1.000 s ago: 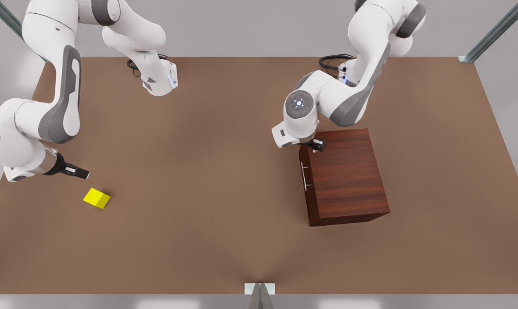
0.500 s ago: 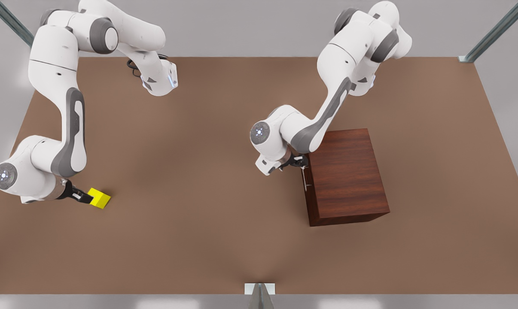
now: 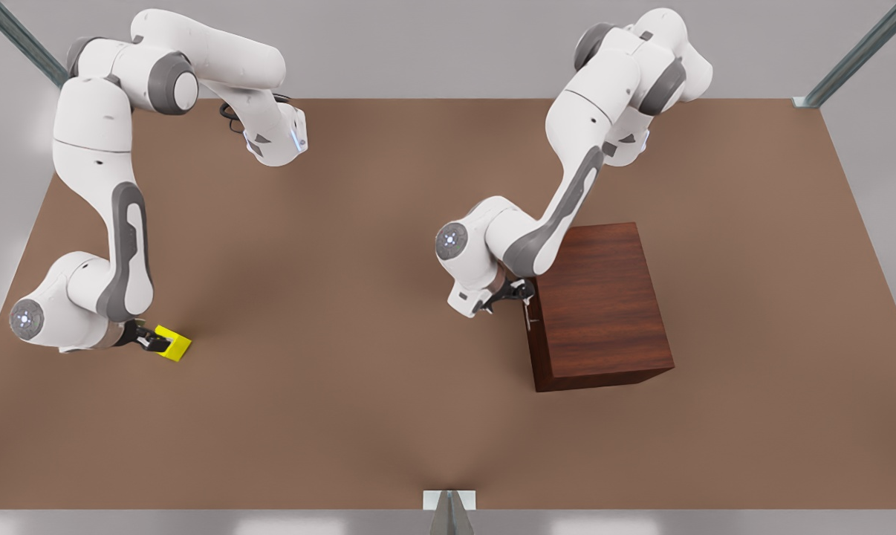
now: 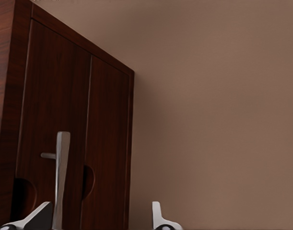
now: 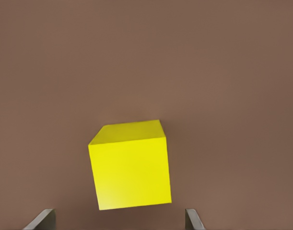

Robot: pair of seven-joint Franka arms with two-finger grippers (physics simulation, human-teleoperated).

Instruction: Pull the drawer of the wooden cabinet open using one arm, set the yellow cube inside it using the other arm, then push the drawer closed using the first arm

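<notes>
Both grippers are set at their targets, fingers spread.

The left gripper (image 3: 521, 292) is held at the drawer (image 3: 529, 308) front of the wooden cabinet (image 3: 600, 305), fingers parted about the silver handle (image 4: 61, 175). The yellow cube (image 3: 174, 344) lies on the table (image 3: 359, 371) at 9 o'clock from the cabinet, well apart, framed between the right gripper (image 3: 153, 342)'s open fingers.

My front view looks steeply down from above the near edge of the brown table (image 3: 359, 416), taking in both white arms. My left wrist camera sits close against the dark reddish-brown wooden cabinet (image 4: 64, 105), which the front view also shows (image 3: 604, 297). My right wrist camera faces the small bright yellow cube (image 5: 130, 165) up close, seen again in the front view (image 3: 175, 346).
</notes>
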